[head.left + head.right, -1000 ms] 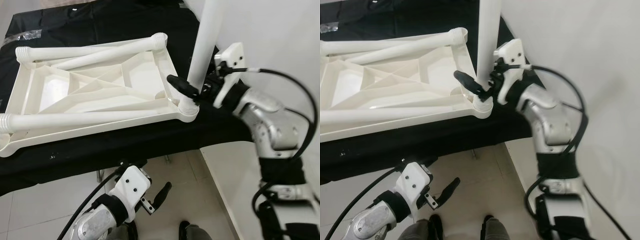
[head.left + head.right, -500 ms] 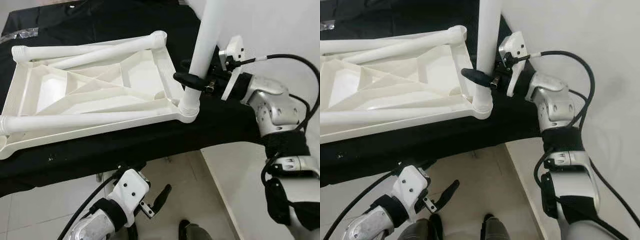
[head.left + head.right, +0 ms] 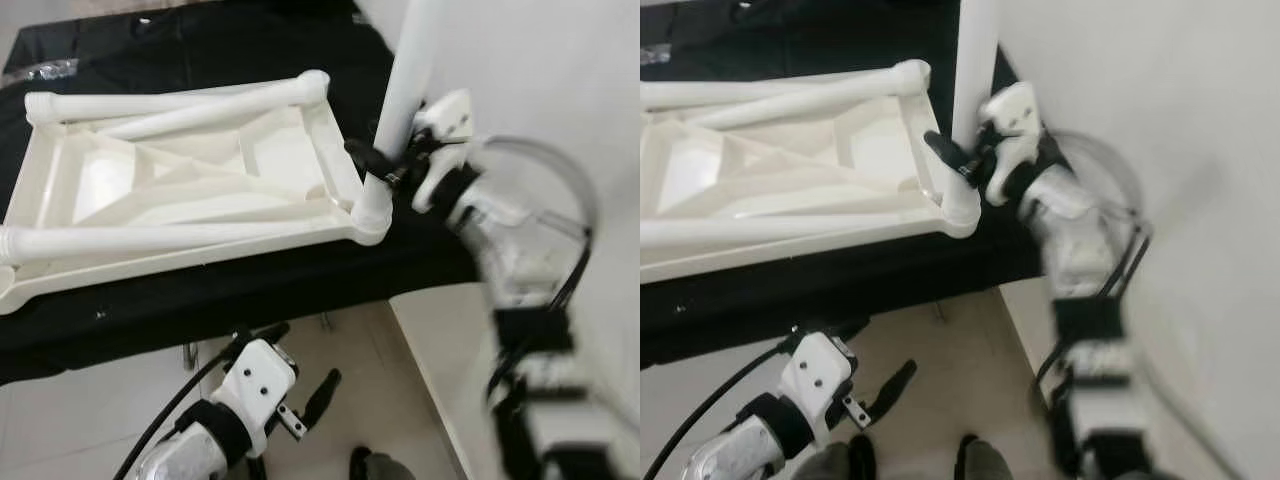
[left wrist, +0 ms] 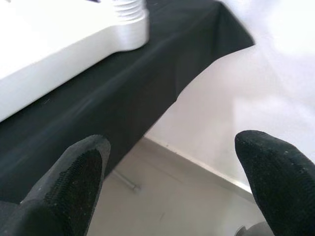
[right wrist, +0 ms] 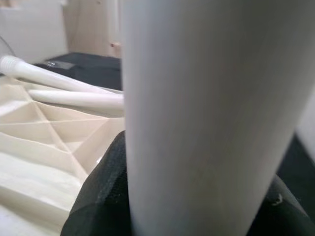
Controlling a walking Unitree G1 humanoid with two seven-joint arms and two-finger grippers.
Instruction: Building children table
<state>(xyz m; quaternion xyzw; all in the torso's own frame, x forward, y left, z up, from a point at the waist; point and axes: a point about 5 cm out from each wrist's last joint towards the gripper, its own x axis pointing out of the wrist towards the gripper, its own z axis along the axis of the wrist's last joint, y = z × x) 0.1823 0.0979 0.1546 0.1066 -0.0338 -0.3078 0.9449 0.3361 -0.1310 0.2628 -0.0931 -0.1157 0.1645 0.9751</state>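
Observation:
A white plastic children's tabletop [image 3: 180,180] lies upside down on a black-draped surface. One white leg [image 3: 405,80] stands upright in its near right corner socket [image 3: 368,212]. My right gripper [image 3: 385,165] is shut on that upright leg just above the socket; in the right wrist view the leg [image 5: 206,113] sits between the black fingers [image 5: 106,191]. Three more white legs [image 3: 150,238] lie across the tabletop. My left gripper [image 3: 315,395] hangs open below the surface's front edge, over the floor, its black fingers [image 4: 74,182] holding nothing.
A black cloth [image 3: 250,290] covers the work surface and drapes over its front edge. A white wall [image 3: 540,90] rises close on the right. Pale tiled floor [image 3: 90,410] lies below, with my feet [image 3: 975,460] at the bottom.
My right arm has swung and is motion-blurred, with its gripper still on the upright leg, a little lower near the socket. The left arm has barely moved.

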